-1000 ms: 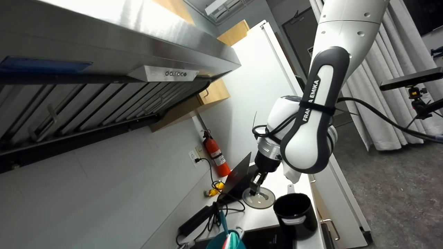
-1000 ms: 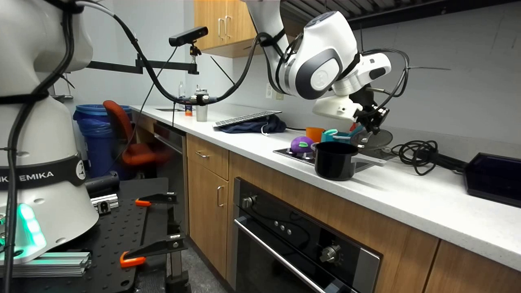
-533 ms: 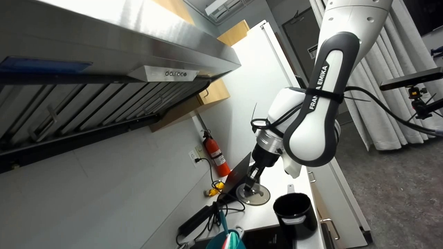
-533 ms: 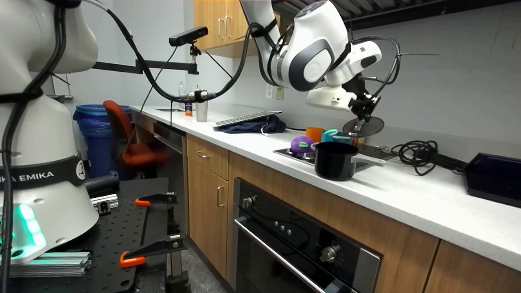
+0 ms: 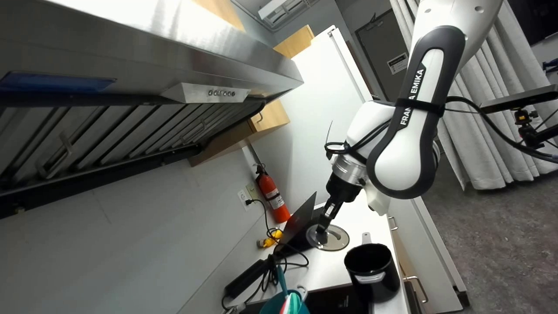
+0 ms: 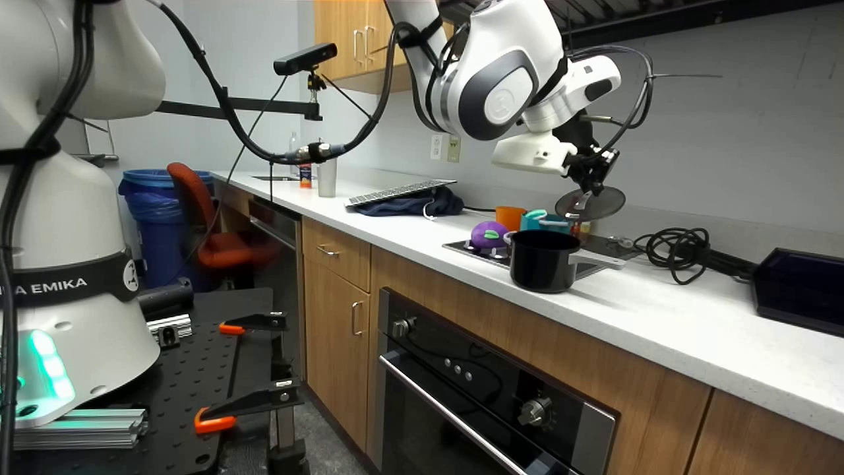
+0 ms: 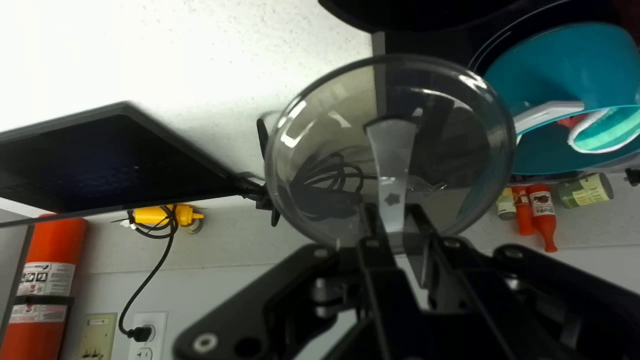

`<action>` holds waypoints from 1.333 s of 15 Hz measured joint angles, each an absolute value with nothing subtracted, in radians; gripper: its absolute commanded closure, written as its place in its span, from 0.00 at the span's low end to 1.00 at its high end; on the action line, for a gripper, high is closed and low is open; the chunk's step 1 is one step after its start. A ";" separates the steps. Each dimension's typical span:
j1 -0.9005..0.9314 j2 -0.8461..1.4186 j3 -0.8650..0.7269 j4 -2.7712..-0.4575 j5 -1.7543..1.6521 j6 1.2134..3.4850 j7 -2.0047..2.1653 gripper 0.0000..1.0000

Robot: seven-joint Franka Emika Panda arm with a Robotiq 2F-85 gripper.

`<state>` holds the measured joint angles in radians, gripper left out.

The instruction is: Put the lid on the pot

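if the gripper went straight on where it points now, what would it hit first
Beyond the lid it holds, the gripper would probably meet the cooktop or the counter beside it; depth leaves unclear which.

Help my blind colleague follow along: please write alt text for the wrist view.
Black fingers grip the grey handle of a transparent round lid, held above a white counter. The black pot is cropped at top; a teal container sits right, a red extinguisher lower left.
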<state>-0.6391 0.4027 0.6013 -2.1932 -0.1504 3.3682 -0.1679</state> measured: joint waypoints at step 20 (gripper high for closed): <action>-0.881 0.296 0.775 -2.419 -0.214 3.371 -0.273 0.96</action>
